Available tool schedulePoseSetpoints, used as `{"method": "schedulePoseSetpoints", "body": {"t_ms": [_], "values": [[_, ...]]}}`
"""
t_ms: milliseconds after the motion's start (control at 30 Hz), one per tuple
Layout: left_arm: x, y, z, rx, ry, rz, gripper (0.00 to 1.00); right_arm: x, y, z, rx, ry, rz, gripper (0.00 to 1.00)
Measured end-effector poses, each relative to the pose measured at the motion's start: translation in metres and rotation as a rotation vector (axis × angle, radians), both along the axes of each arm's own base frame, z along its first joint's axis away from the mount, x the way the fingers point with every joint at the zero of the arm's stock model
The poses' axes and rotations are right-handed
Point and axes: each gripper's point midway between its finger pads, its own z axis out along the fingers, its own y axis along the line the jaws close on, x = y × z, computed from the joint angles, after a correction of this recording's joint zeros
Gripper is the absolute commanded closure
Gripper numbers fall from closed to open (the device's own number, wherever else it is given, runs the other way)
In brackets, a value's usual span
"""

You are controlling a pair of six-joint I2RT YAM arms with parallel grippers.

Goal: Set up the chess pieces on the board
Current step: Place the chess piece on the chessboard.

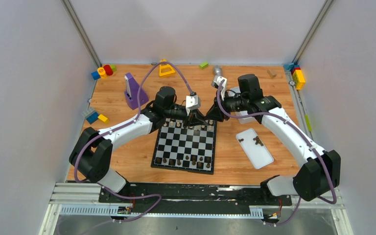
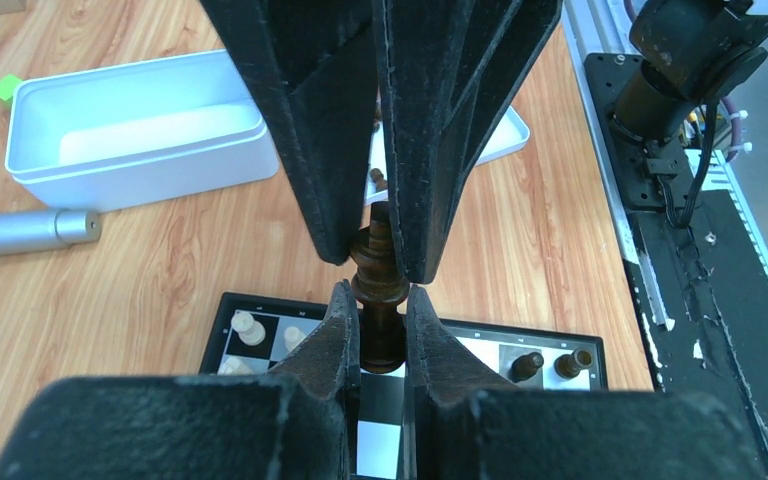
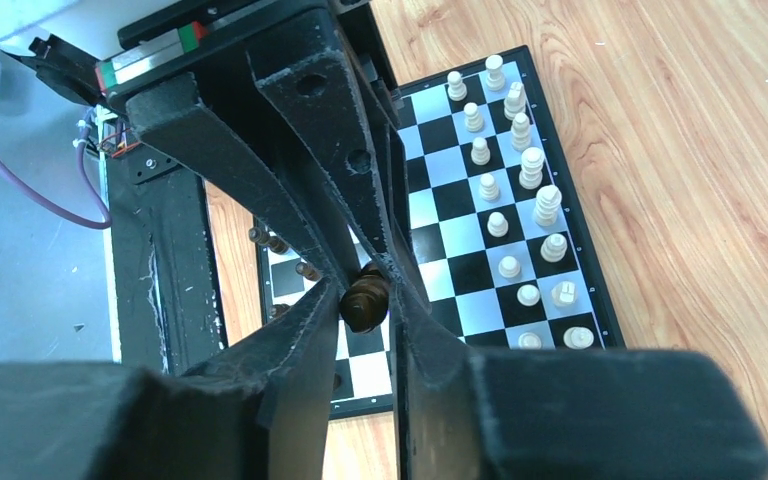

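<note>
The checkered board (image 1: pixel 176 147) lies between the arms. Cream chess pieces (image 3: pixel 520 190) fill two rows at its far side, and dark chess pieces (image 1: pixel 186 160) stand along its near side. Both grippers meet over the board's far edge on one dark brown piece (image 2: pixel 380 285). My left gripper (image 2: pixel 380 298) is shut on its stem from below in the left wrist view. My right gripper (image 3: pixel 368 290) is closing on its upper part (image 3: pixel 365 305). In the top view the left gripper (image 1: pixel 197 122) and right gripper (image 1: pixel 209 117) touch tip to tip.
A flat white tray (image 1: pixel 262 154) right of the board holds loose dark pieces (image 1: pixel 258 141). A white box (image 2: pixel 140 130) and a silver cylinder (image 2: pixel 25 232) lie beyond the board. A purple stand (image 1: pixel 134 90) and coloured blocks (image 1: pixel 103 71) sit at the back.
</note>
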Motion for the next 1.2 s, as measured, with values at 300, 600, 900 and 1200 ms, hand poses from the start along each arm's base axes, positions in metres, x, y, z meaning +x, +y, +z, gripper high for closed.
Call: {"method": "schedulePoseSetpoints", "body": {"t_ms": [300, 600, 900, 1200], "values": [[-0.001, 0.002, -0.004, 0.016, 0.019, 0.003, 1.0, -0.004, 0.005, -0.004, -0.025, -0.019, 0.017, 0.92], [0.001, 0.003, -0.006, 0.027, 0.013, 0.021, 0.31, -0.006, 0.004, -0.006, -0.056, -0.025, 0.014, 1.0], [0.012, 0.017, 0.009, 0.043, -0.079, 0.091, 0.0, -0.006, -0.004, -0.003, -0.104, -0.044, -0.009, 1.0], [0.058, 0.105, 0.017, 0.14, -0.087, 0.328, 0.0, -0.02, -0.006, -0.004, -0.147, -0.036, 0.025, 1.0]]}}
